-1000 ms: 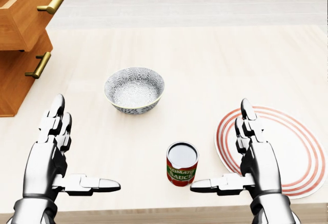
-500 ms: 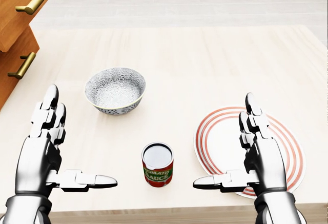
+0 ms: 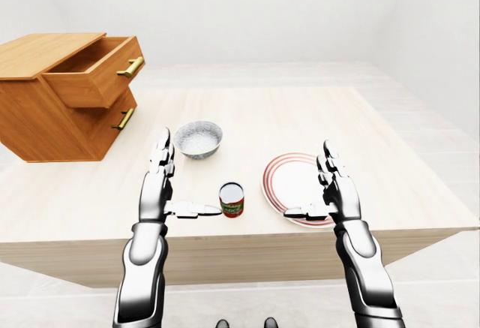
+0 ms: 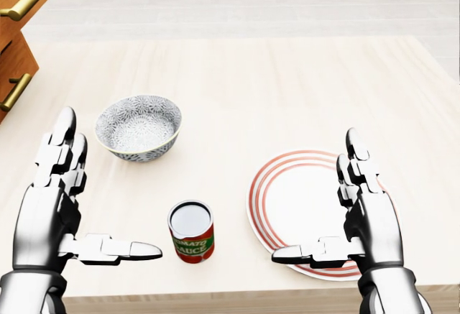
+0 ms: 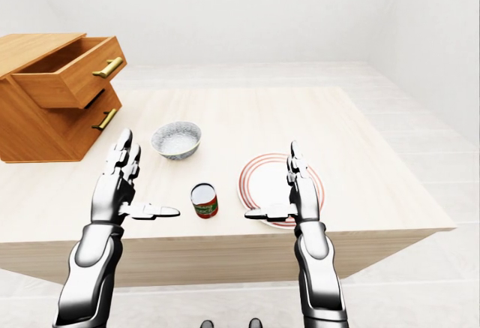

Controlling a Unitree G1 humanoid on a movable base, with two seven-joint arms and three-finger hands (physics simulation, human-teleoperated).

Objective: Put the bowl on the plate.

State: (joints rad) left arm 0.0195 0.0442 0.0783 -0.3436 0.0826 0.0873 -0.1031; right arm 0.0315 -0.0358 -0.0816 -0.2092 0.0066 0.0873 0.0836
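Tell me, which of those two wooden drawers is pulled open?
The upper drawer: it juts well out of the chest, so its hollow inside shows. The lower drawer beneath it sits pushed in.

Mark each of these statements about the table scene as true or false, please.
1. The bowl sits on the plate. False: it stands on the table, apart from the plate, toward the left of the head view.
2. The left hand and the right hand are open and empty. True.
3. A tomato sauce can stands upright between the hands. True.
4. The top drawer of the cabinet is closed. False: it is pulled open.
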